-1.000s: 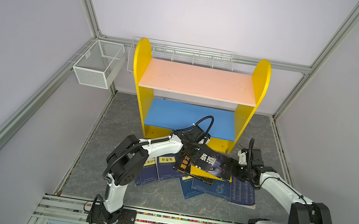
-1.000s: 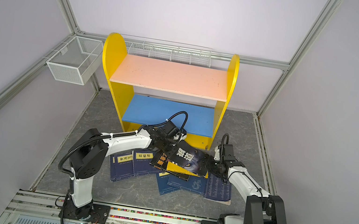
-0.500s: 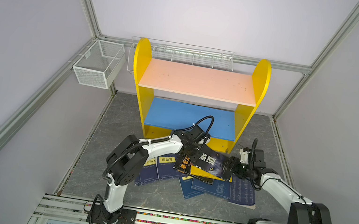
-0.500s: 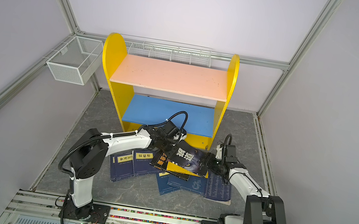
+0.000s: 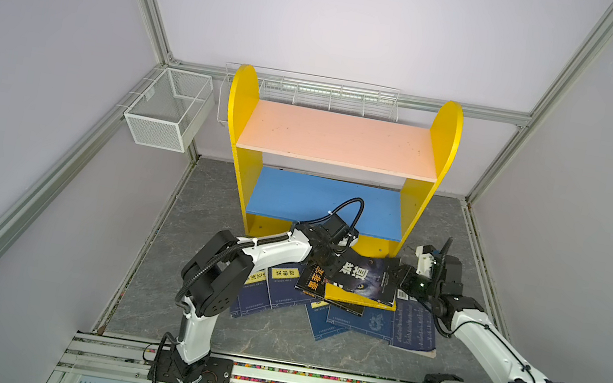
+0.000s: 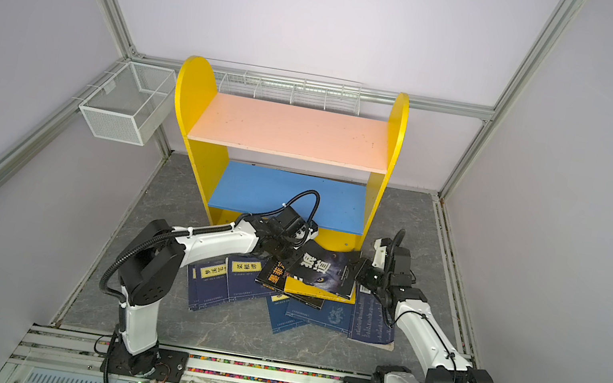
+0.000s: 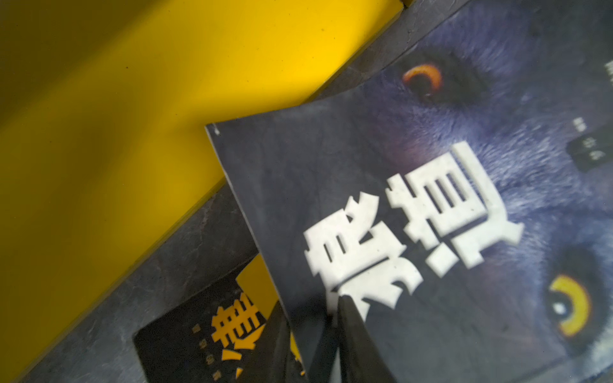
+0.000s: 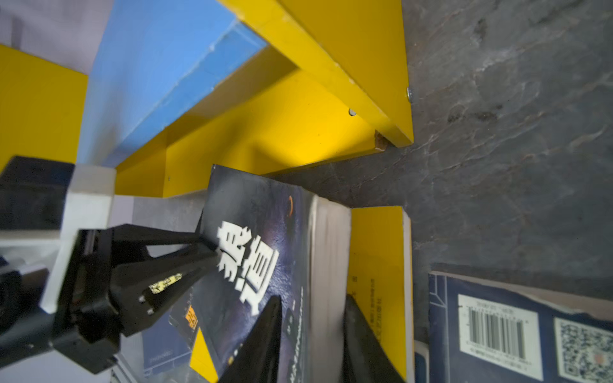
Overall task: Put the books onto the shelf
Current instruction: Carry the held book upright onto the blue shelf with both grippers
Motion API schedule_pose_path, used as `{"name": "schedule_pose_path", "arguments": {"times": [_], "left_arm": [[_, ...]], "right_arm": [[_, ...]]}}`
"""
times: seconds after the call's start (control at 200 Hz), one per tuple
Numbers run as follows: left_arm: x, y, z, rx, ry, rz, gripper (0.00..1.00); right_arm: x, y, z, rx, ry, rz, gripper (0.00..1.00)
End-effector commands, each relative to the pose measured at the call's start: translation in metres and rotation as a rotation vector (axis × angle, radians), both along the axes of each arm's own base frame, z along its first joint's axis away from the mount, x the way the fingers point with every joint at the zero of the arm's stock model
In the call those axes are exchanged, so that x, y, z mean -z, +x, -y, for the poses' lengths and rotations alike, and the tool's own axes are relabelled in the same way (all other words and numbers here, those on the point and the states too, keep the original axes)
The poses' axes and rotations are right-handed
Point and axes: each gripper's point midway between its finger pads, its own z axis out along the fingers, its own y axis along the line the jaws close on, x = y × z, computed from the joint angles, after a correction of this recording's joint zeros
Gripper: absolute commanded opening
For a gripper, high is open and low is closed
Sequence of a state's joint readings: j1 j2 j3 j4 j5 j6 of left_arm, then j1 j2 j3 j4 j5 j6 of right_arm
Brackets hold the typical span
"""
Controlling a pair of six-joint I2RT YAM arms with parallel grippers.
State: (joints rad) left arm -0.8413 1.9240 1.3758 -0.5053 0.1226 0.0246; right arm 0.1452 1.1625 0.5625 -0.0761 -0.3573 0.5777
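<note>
Right wrist view: the book (image 8: 258, 205) is pinched between the right jaws, near the shelf (image 8: 298, 126); left jaws pinch its other edge.

About nine books (image 5: 360, 299) lay piled: two black, one yellow, the rest navy. One shelf (image 5: 341, 139), two wire baskets (image 5: 168, 110), two arms (image 5: 278, 249).

I find both boards of the shelf (image 5: 341, 139) bare, open frontward. Just before its foot, the books (image 5: 279, 293), black book (image 5: 366, 278), left gripper (image 5: 328, 271) and right gripper (image 5: 399, 280) crowd the floor.
</note>
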Motion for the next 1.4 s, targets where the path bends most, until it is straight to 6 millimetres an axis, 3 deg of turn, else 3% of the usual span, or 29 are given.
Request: {"name": "schedule_pose_path", "arguments": {"times": [0.0,0.11,0.19,0.225,0.375,0.465,0.71,0.83,0.95,1.035,1.055,1.17,1.395], "left_arm": [[0.034,-0.049,-0.013,0.104,0.080,-0.166,0.25],[0.020,-0.045,-0.011,0.096,0.046,-0.135,0.29],[-0.001,-0.036,-0.012,0.059,-0.010,-0.101,0.46],[-0.012,-0.031,-0.014,0.036,-0.051,-0.088,0.58],[-0.067,-0.009,-0.031,-0.082,-0.275,-0.052,0.81],[-0.092,-0.001,-0.047,-0.152,-0.383,-0.051,0.87],[-0.141,0.010,-0.095,-0.328,-0.739,-0.100,0.92],[-0.144,0.008,-0.110,-0.371,-0.817,-0.103,0.92],[-0.143,0.004,-0.117,-0.386,-0.839,-0.125,0.92],[-0.151,0.001,-0.119,-0.367,-0.905,-0.152,0.92],[-0.154,0.000,-0.120,-0.359,-0.925,-0.156,0.92],[-0.170,-0.005,-0.122,-0.307,-1.030,-0.198,0.92],[-0.171,-0.011,-0.118,-0.259,-1.066,-0.260,0.90]], "right_arm": [[-0.008,0.001,-0.017,-0.074,0.062,0.040,0.16],[-0.007,-0.002,-0.018,-0.088,0.064,0.043,0.06],[-0.014,-0.006,-0.020,-0.110,0.070,0.070,0.07],[-0.019,-0.008,-0.021,-0.120,0.076,0.085,0.07],[-0.053,-0.018,-0.028,-0.170,0.113,0.186,0.07],[-0.080,-0.022,-0.032,-0.196,0.140,0.255,0.06],[-0.157,-0.028,-0.053,-0.308,0.218,0.428,0.07],[-0.193,-0.019,-0.058,-0.311,0.246,0.508,0.07],[-0.226,-0.010,-0.074,-0.331,0.278,0.587,0.07],[-0.234,0.001,-0.083,-0.329,0.276,0.608,0.07],[-0.249,0.003,-0.085,-0.328,0.280,0.641,0.07],[-0.256,0.021,-0.097,-0.306,0.305,0.668,0.06],[-0.252,0.049,-0.126,-0.292,0.382,0.656,0.07]]}}
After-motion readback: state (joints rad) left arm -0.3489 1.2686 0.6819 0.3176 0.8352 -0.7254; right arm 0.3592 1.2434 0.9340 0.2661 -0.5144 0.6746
